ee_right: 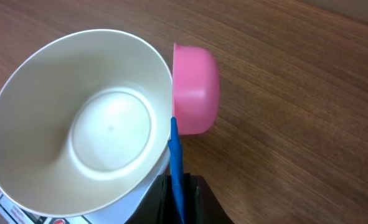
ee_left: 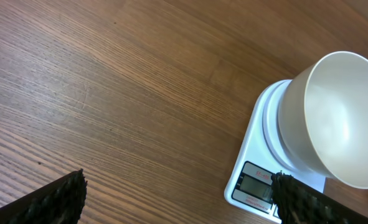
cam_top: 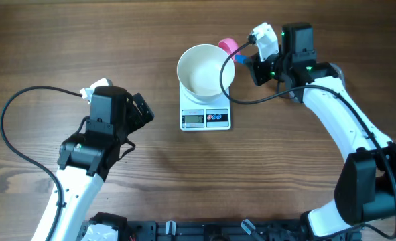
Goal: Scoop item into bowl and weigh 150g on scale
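Scale sits on the wooden tabletop, about midway between its left and right edges and in the far half, display and buttons facing the near edge; digits too small to read. White bowl stands upright on the scale platform, its inside showing plain white. My right gripper is closed on the thin blue handle of a pink scoop, fingers pinched tight around it. The scoop cup lies on its side just outside the bowl's far right rim; whether it touches the rim I cannot tell. My left gripper hangs over the left half of the tabletop, well apart from the scale, jaws spread wide with nothing between them; one dark ribbed fingertip shows at each lower corner of the left wrist view.
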Robot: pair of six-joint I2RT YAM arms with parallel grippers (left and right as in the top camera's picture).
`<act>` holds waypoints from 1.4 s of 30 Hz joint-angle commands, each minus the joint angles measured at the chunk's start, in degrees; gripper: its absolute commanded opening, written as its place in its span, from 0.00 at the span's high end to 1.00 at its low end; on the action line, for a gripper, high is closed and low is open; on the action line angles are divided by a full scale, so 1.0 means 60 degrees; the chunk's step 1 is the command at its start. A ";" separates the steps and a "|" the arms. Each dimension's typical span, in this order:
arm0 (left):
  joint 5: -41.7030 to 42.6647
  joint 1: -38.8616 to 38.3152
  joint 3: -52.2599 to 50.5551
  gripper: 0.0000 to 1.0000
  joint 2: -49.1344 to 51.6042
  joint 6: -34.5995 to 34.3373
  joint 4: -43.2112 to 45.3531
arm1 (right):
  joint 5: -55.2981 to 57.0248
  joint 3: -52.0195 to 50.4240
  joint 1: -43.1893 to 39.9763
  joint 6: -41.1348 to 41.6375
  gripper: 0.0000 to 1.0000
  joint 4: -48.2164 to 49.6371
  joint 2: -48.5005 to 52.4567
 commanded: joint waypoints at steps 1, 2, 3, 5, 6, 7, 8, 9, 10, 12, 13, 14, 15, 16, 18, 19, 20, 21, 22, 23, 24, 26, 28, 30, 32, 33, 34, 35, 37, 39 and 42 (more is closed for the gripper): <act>-0.0160 0.0062 -0.0007 0.00 0.0047 0.0040 -0.0004 | -0.0240 0.0106 0.0058 -0.0324 0.96 0.0007 0.0036; -0.0160 0.0062 -0.0007 0.00 0.0047 0.0040 -0.0004 | -0.0342 0.0106 0.0058 -0.0324 0.96 0.0004 0.0036; -0.0160 0.0062 -0.0007 0.00 0.0047 0.0040 -0.0004 | -0.0379 0.0106 0.0058 -0.0324 0.96 0.0004 0.0036; -0.0160 0.0062 -0.0007 0.00 0.0047 0.0040 -0.0004 | -0.0372 0.0106 0.0058 -0.0324 0.96 0.0011 0.0036; -0.0160 0.0062 -0.0007 0.00 0.0047 0.0040 -0.0004 | -0.0375 0.0106 0.0058 -0.0328 0.96 0.0011 0.0036; -0.0160 0.0062 -0.0007 0.00 0.0047 0.0040 -0.0004 | -0.0375 0.0106 0.0058 -0.0324 0.96 0.0007 0.0036; -0.0157 0.0062 -0.0007 0.00 0.0047 0.0040 -0.0004 | -0.0375 0.0106 0.0058 -0.0324 0.96 0.0004 0.0036; -0.0160 0.0062 -0.0007 0.00 0.0047 0.0040 -0.0004 | -0.0375 0.0106 0.0058 -0.0324 0.96 0.0004 0.0036; -0.0160 0.0062 -0.0007 0.00 0.0047 0.0040 -0.0004 | -0.0375 0.0106 0.0058 -0.0321 0.96 0.0007 0.0036; -0.0157 0.0062 -0.0007 0.00 0.0047 0.0040 -0.0004 | -0.0386 0.0106 0.0058 -0.0321 0.96 -0.0004 0.0036; -0.0157 0.0062 -0.0007 0.00 0.0047 0.0040 -0.0004 | -0.0444 0.0106 0.0058 -0.0324 0.96 -0.0004 0.0036; -0.0160 0.0062 -0.0007 0.00 0.0047 0.0040 -0.0004 | -0.0444 0.0106 0.0058 -0.0328 0.96 -0.0004 0.0036; -0.0160 0.0062 -0.0007 0.00 0.0047 0.0040 -0.0004 | -0.0444 0.0106 0.0055 -0.0331 0.96 -0.0004 0.0036; -0.0157 0.0062 -0.0007 0.00 0.0047 0.0040 -0.0004 | -0.0444 0.0106 0.0058 -0.0364 0.96 -0.0007 0.0036; -0.0157 0.0062 -0.0007 0.00 0.0047 0.0040 -0.0004 | -0.0444 0.0106 0.0058 -0.0368 0.96 -0.0015 0.0036; -0.0157 0.0062 -0.0007 0.00 0.0047 0.0040 -0.0004 | -0.0444 0.0106 0.0058 -0.0368 0.96 -0.0018 0.0036; -0.0157 0.0062 -0.0007 0.00 0.0047 0.0040 -0.0004 | -0.0444 0.0106 0.0058 -0.0390 0.96 -0.0015 0.0036; -0.0160 0.0062 -0.0007 0.00 0.0047 0.0040 -0.0004 | -0.0444 0.0106 0.0058 -0.0390 0.96 -0.0015 0.0036; -0.0160 0.0062 -0.0007 0.00 0.0047 0.0040 -0.0004 | -0.0441 0.0106 0.0058 -0.0390 0.96 -0.0011 0.0036; -0.0160 0.0062 -0.0007 0.00 0.0047 0.0040 -0.0004 | -0.0437 0.0106 0.0058 -0.0386 0.96 -0.0011 0.0036; -0.0157 0.0062 -0.0007 0.00 0.0047 0.0040 -0.0004 | -0.0441 0.0106 0.0055 -0.0382 0.96 -0.0011 0.0036; -0.0160 0.0062 -0.0007 0.00 0.0047 0.0040 -0.0004 | -0.0441 0.0106 0.0058 -0.0386 0.96 -0.0011 0.0036; -0.0157 0.0062 -0.0007 0.00 0.0047 0.0040 -0.0004 | -0.0441 0.0106 0.0055 -0.0386 0.96 -0.0011 0.0036; -0.0160 0.0062 -0.0007 0.00 0.0047 0.0040 -0.0004 | -0.0444 0.0106 0.0058 -0.0382 0.96 -0.0011 0.0033; -0.0160 0.0062 -0.0007 0.00 0.0047 0.0040 -0.0004 | -0.0444 0.0106 0.0058 -0.0379 0.96 -0.0018 0.0036; -0.0157 0.0062 -0.0007 0.00 0.0047 0.0040 -0.0004 | -0.0444 0.0106 0.0055 -0.0379 0.96 -0.0022 0.0036; -0.0160 0.0062 -0.0007 0.00 0.0047 0.0040 -0.0004 | -0.0444 0.0106 0.0058 -0.0382 0.96 -0.0018 0.0036; -0.0160 0.0062 -0.0007 0.00 0.0047 0.0040 -0.0004 | -0.0444 0.0106 0.0058 -0.0386 0.96 -0.0029 0.0036; -0.0160 0.0062 -0.0007 0.00 0.0047 0.0040 -0.0004 | -0.0444 0.0106 0.0055 -0.0386 0.96 -0.0025 0.0036; -0.0160 0.0062 -0.0007 0.00 0.0047 0.0040 -0.0004 | -0.0441 0.0106 0.0055 -0.0393 0.96 -0.0025 0.0036; -0.0160 0.0062 -0.0007 0.00 0.0047 0.0040 -0.0004 | -0.0441 0.0106 0.0055 -0.0393 0.96 -0.0025 0.0036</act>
